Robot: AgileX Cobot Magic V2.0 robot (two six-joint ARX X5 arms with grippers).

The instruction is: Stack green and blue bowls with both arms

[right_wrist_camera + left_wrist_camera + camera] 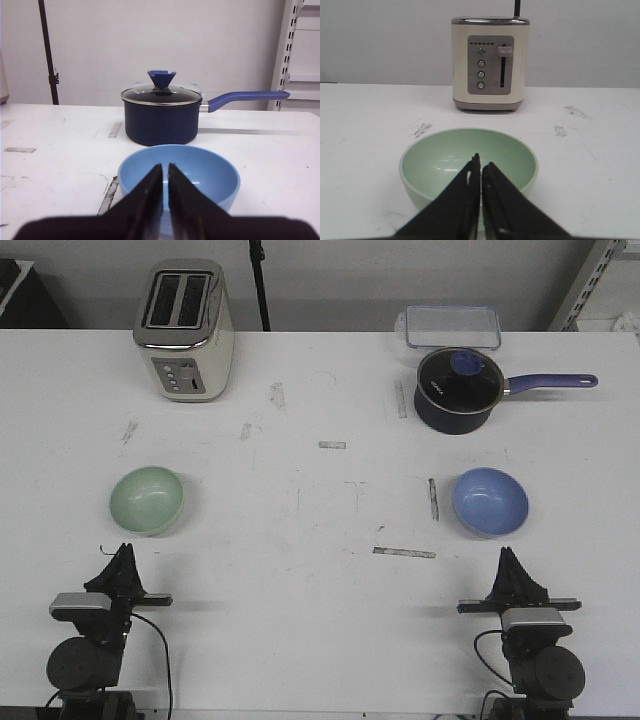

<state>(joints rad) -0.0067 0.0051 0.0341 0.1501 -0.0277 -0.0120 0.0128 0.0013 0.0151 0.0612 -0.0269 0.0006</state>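
green bowl: left of table, before the closed, empty left gripper; judged light, rigid, glossy (slippery), best pinched at the rim. blue bowl: right side, well apart, before the closed, empty right gripper; same handling expected.

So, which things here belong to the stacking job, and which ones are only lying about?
For the job: green bowl, blue bowl, left gripper, right gripper.

Only lying about: toaster, lidded saucepan, clear container.
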